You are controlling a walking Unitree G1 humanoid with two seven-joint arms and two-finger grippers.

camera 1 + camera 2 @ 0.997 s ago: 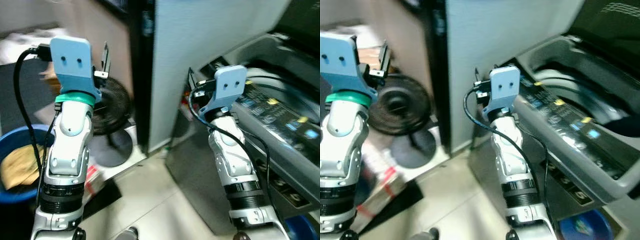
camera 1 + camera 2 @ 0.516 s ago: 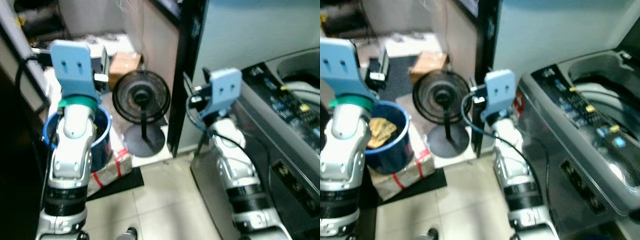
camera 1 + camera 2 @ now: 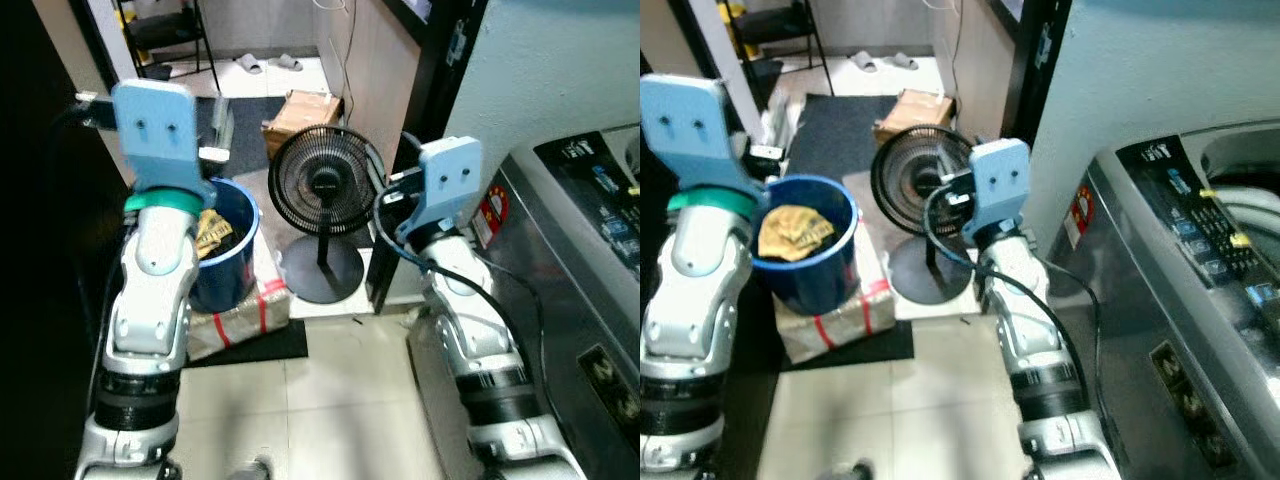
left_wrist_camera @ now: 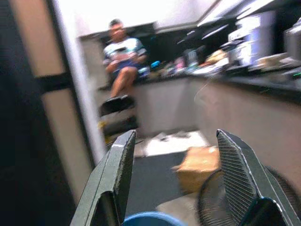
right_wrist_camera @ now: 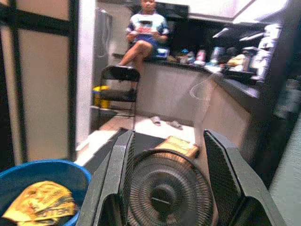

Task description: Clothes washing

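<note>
Laundry, a yellow crumpled cloth point(image 3: 795, 228) in the round blue plastic bucket point(image 3: 810, 262), swung into view at ten o'clock as we turned from the grey top-loading washing machine point(image 3: 1200, 300); both our left gripper point(image 4: 171, 183) and right gripper point(image 5: 167, 174) had jaws spread, empty.

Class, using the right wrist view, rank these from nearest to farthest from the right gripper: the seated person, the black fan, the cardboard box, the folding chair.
1. Black fan: just beyond the right gripper, between its open fingers.
2. Cardboard box: on the floor behind the fan.
3. Folding chair: farther back, by the counter.
4. Seated person: up on the counter, farthest.
</note>
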